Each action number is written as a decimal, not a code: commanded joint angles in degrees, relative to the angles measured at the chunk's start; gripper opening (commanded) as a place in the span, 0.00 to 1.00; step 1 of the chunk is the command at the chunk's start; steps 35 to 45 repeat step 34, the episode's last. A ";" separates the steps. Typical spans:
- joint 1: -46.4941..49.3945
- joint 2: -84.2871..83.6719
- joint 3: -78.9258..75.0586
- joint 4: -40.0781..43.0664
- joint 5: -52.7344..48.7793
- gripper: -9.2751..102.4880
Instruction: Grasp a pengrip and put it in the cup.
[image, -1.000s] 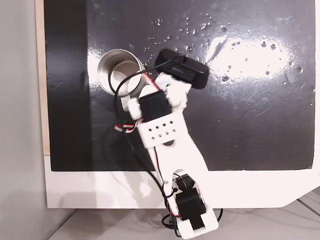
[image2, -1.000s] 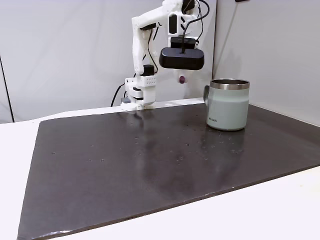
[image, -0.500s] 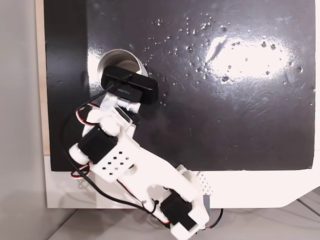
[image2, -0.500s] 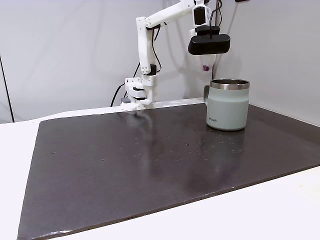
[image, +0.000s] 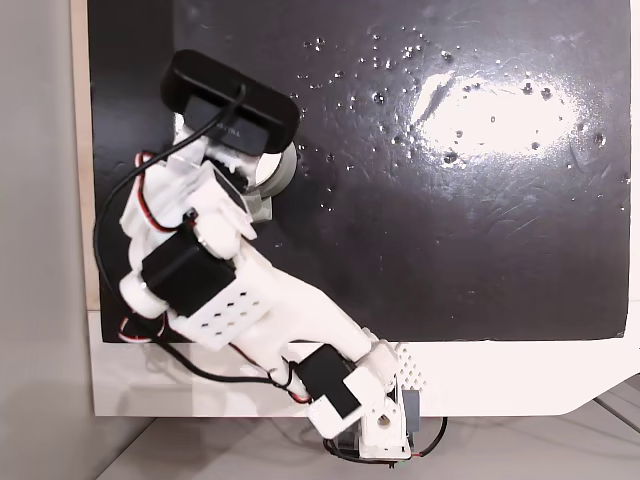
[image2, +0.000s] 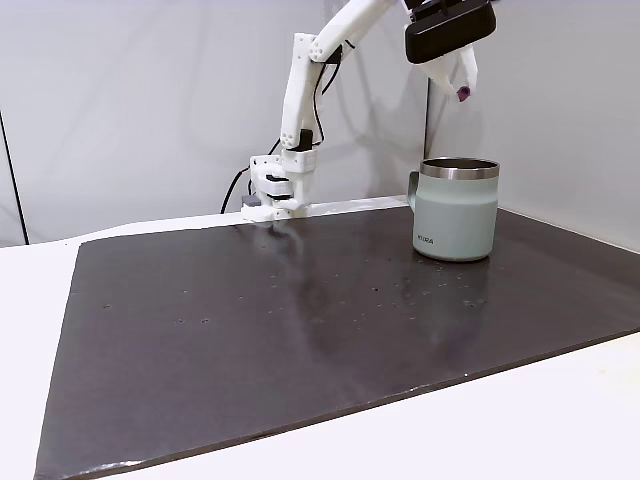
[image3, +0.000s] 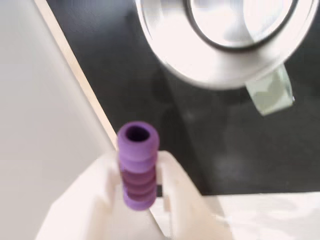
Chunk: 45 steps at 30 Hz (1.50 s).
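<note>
Tool (image3: 136, 192) clamped shut on the pengrip (image3: 136, 165), held high above the table (image2: 300, 330) over the cup (image2: 457, 210) — judged the carry-to-drop step, rim still off-centre in the wrist view. Pengrip is a short purple ribbed tube, hollow end out, soft-looking; cup is round shiny steel inside, pale matte wall and side handle — dark glossy mat (image: 480, 250) underneath.

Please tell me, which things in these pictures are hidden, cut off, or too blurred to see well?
- Cup: in a fixed view from above, the arm and its black camera cover most of it.
- Cup: in the wrist view, blurred, top cut by the edge.
- Pen grip: in a fixed side view, too small for detail.
- Gripper: in the wrist view, the pen grip hides the contact.
</note>
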 joint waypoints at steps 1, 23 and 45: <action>3.96 -2.55 -7.47 -0.53 0.35 0.08; 8.96 -6.94 -6.59 -0.18 -0.97 0.37; 9.23 -6.06 -6.24 -0.18 -1.58 0.38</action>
